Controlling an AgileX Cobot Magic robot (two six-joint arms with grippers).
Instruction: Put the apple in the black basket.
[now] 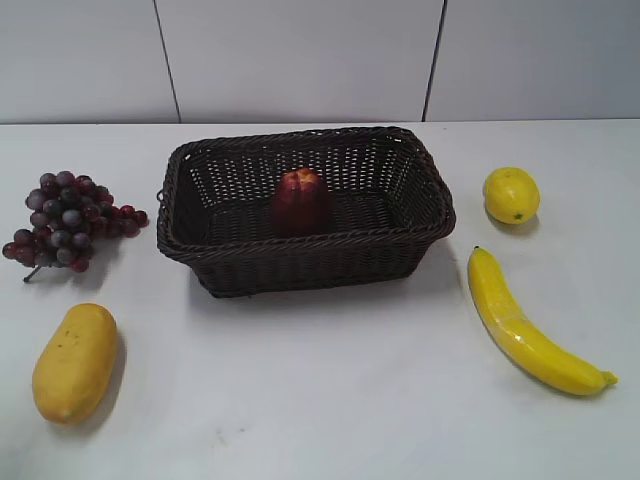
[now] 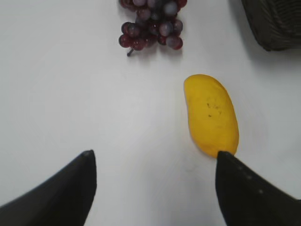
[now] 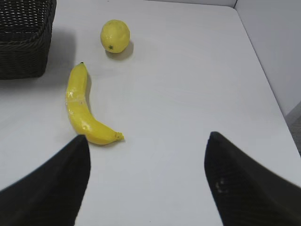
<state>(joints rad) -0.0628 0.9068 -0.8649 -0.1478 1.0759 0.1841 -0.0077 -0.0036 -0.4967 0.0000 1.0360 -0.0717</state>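
Observation:
The dark red apple (image 1: 301,200) with a yellow-orange top sits inside the black basket (image 1: 410,240), near its middle. The basket stands at the centre back of the white table; one corner shows in the left wrist view (image 2: 277,23) and one in the right wrist view (image 3: 23,37). Neither arm shows in the exterior view. My left gripper (image 2: 153,155) is open and empty above the bare table. My right gripper (image 3: 146,136) is open and empty above the bare table, right of the banana.
A grape bunch (image 1: 65,218) (image 2: 153,23) and a yellow mango (image 1: 75,362) (image 2: 211,115) lie left of the basket. A lemon (image 1: 511,194) (image 3: 115,36) and a banana (image 1: 525,325) (image 3: 84,108) lie to its right. The table's right edge (image 3: 263,66) shows in the right wrist view.

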